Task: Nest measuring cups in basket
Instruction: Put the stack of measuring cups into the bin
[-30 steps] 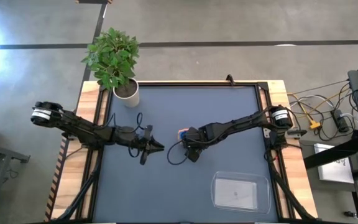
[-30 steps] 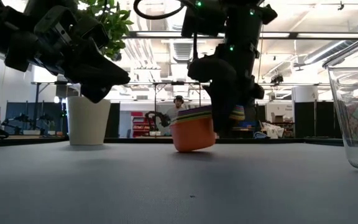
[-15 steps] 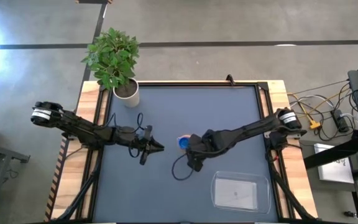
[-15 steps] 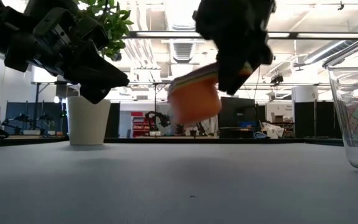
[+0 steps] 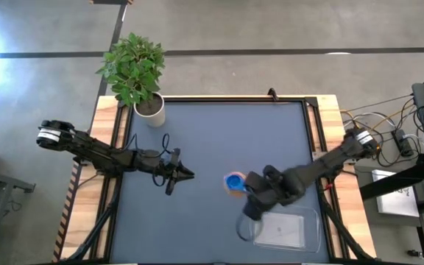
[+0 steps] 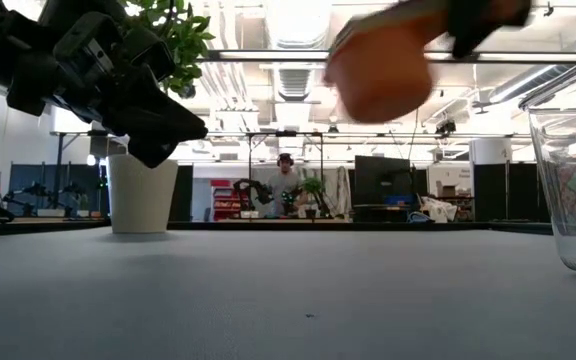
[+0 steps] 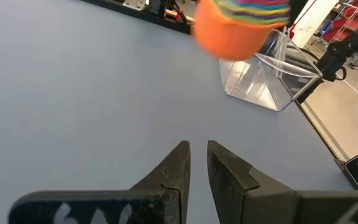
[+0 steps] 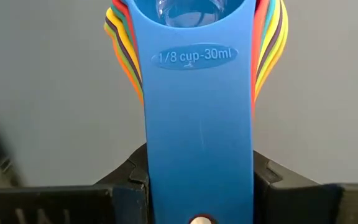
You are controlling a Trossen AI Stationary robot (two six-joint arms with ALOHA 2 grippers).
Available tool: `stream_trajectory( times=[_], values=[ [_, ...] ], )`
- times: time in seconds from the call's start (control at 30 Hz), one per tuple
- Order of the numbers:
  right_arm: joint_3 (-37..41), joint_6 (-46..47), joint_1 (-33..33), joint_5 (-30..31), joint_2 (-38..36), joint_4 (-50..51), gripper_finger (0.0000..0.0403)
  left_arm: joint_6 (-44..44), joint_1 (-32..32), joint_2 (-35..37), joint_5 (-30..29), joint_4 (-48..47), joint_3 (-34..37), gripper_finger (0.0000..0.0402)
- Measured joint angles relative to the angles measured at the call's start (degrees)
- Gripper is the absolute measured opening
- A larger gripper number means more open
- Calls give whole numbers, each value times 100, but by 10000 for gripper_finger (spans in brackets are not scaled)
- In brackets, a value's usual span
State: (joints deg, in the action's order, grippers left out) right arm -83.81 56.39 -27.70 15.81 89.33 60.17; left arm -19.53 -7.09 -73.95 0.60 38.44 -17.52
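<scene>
The measuring cups (image 5: 234, 181) are nested in one stack, the blue one on top and the orange one (image 6: 378, 75) outermost. My right gripper (image 5: 247, 188) is shut on the stack and holds it in the air, just left of the clear basket (image 5: 282, 227) at the near right. The stack also shows in the left wrist view (image 7: 238, 28), in front of the basket (image 7: 266, 78). My left gripper (image 5: 188, 174) is shut and empty above the table's middle left; it also shows in the low view (image 6: 163, 125) and in its own wrist view (image 7: 197, 168). My right gripper pinches the stacked flat handles (image 8: 197, 155) between its two fingers (image 8: 132, 180), one on each long edge, near the handles' free end. The fingers lie along the handles, the blue 1/8-cup handle on top. The stack is lifted clear of the table.
A white pot with a green plant (image 5: 151, 110) stands at the table's far left corner; it also shows in the low view (image 6: 141, 195). The dark table top (image 5: 219, 132) lies between the arms. Cables and gear lie beyond the right edge (image 5: 389, 140).
My right gripper has lifted the nested cups off the table and carried them up and toward the near right, toward the basket. The stack, which rested on the table a second ago, now hangs clear of it.
</scene>
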Motion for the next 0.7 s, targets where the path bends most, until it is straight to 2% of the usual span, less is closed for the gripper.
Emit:
stream_trajectory(
  times=[0.2, 0.43, 0.57, 0.7],
  values=[
    [20, 891, -1160, 204, -394, 167, 124, -4, 0, 0, 0, -28, 4, 36],
    [33, 2695, -2580, 673, -616, 659, 123, -51, 0, 0, -2, -44, 4, 36],
    [66, 3256, -3035, 671, -410, 730, 123, -74, 0, 0, -2, -42, 4, 36],
    [81, 3409, -3265, 647, -58, 712, 123, -74, 0, 0, -2, -41, 4, 36]
  ],
)
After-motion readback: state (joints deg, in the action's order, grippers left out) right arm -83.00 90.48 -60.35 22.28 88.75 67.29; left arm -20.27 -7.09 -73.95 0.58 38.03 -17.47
